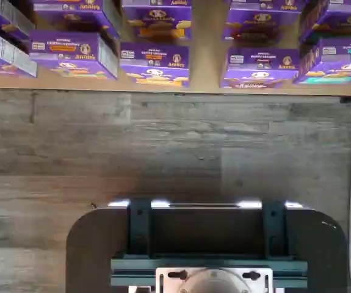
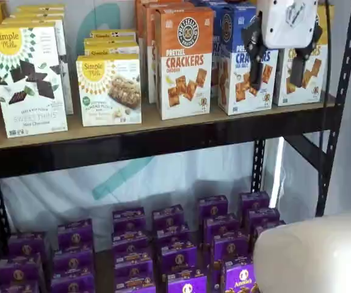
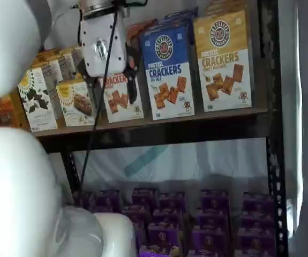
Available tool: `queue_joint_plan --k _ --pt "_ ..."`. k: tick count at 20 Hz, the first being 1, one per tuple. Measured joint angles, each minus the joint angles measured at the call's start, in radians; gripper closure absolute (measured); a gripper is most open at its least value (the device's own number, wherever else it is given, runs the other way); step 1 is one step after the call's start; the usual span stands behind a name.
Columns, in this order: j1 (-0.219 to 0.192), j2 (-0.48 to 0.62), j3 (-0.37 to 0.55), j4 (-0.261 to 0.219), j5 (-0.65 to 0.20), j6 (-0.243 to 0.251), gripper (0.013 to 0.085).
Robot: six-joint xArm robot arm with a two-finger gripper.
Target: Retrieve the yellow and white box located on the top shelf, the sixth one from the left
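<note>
Up on the top shelf [image 2: 163,137], a wide tan wooden board with a thick black metal front rail, the boxed goods stand in a row facing outward. At the left is a tall white box of chocolate thins with a yellow sunburst logo [image 2: 27,79], then a shorter white box with the same sunburst and a bar pictured on it [image 2: 108,90]. Next comes an orange-topped cardboard cracker box [image 2: 184,62], and beside it a blue-topped cracker box [image 3: 167,72]. Just right of the blue one stands the yellow and white box [image 3: 223,60], tall cardboard with a yellow upper half, a white lower half, a round black logo and square crackers pictured; it is upright near the shelf's right end, close to the black perforated upright [image 3: 270,96]. The white-bodied hand with two black fingers [image 2: 281,72] hangs in front of the row, its fingers plainly apart with nothing between them, touching no box. Below, rows of purple boxes [image 2: 181,250] fill the lower shelf, and in the wrist view they lie beyond grey wood-grain flooring [image 1: 163,146].
</note>
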Motion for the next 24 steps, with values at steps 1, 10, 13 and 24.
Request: queue_joint_plan --k 1,10,13,24 --pt "-0.046 -0.029 0.027 0.051 -0.044 -0.025 0.0130" --pt "-0.037 -0.043 0.028 0.062 -0.056 -0.015 0.0130" --pt "-0.020 -0.045 0.029 0.042 -0.056 -0.006 0.0130" --pt "-0.114 -0.055 0.077 -0.043 -0.145 -0.125 0.0130"
